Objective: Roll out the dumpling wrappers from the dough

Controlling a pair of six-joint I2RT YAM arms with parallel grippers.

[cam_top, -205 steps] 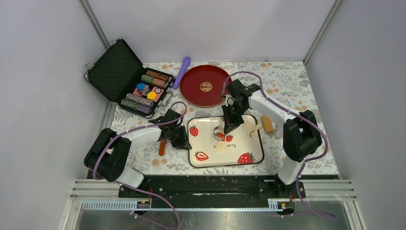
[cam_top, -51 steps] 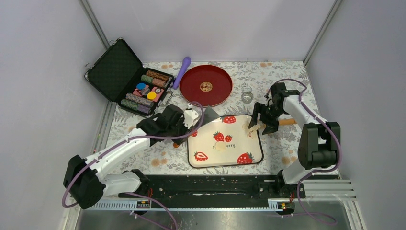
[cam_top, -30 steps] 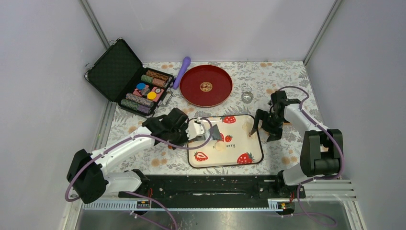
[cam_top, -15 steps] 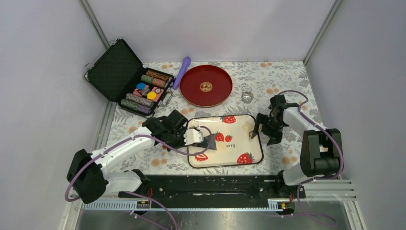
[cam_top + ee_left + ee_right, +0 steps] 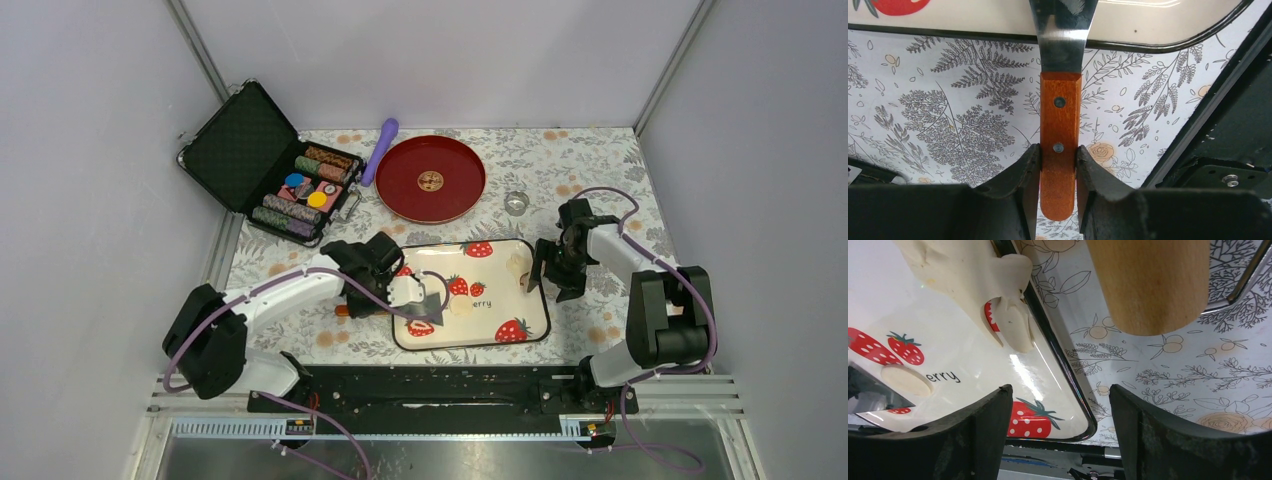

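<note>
A thin round dumpling wrapper lies on the strawberry tray, by the word "berry". The irregular dough sits at the tray's right rim, a tail drooping over a strawberry. My left gripper is shut on a scraper's wooden handle. Its metal blade reaches over the tray, tip beside the wrapper. My right gripper stands open over the tray's right rim, nothing between its fingers. The wooden roller's end lies beyond them on the cloth.
A red round plate sits behind the tray, a small metal ring cutter to its right. An open black case of chips and a purple stick are at the back left. The black base rail runs in front.
My left arm swept the scraper from the tray's far left corner down to the wrapper. My right gripper slid slightly nearer along the tray's right rim and its jaws opened wide.
</note>
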